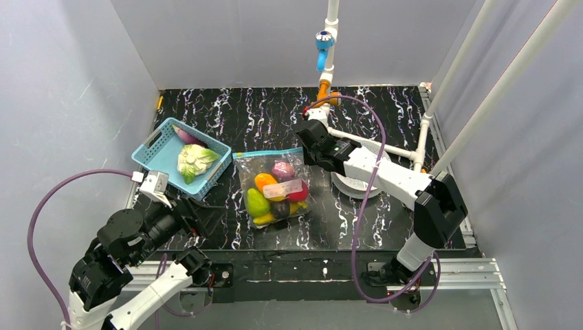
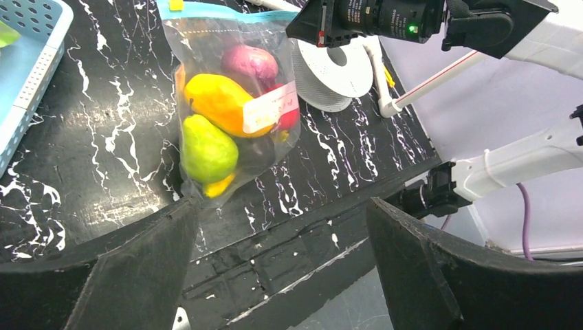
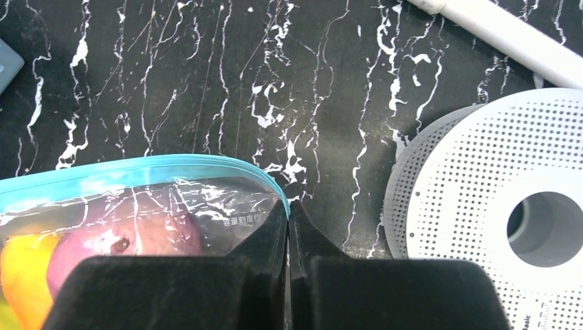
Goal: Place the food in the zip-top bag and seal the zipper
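The clear zip-top bag (image 1: 271, 187) is held up mid-table by its zipper's right end, also seen in the left wrist view (image 2: 234, 103). It holds the food: a purple piece (image 1: 282, 169), an orange piece (image 1: 265, 181), a green pear (image 1: 256, 203), a yellow banana (image 1: 263, 219) and a red piece (image 1: 300, 194). The teal zipper (image 1: 268, 153) runs along the bag's far edge (image 3: 137, 168). My right gripper (image 1: 304, 152) (image 3: 289, 205) is shut, pinching the zipper's right end. My left gripper (image 1: 199, 218) (image 2: 282, 206) is open and empty, near the front table edge, short of the bag's bottom.
A blue lattice basket (image 1: 157, 148) at the left holds a green-white leafy toy (image 1: 194, 160) and a purple piece (image 1: 185, 135). A white perforated disc (image 1: 354, 184) (image 3: 502, 206) lies right of the bag. White pipes (image 1: 375, 144) cross the back right.
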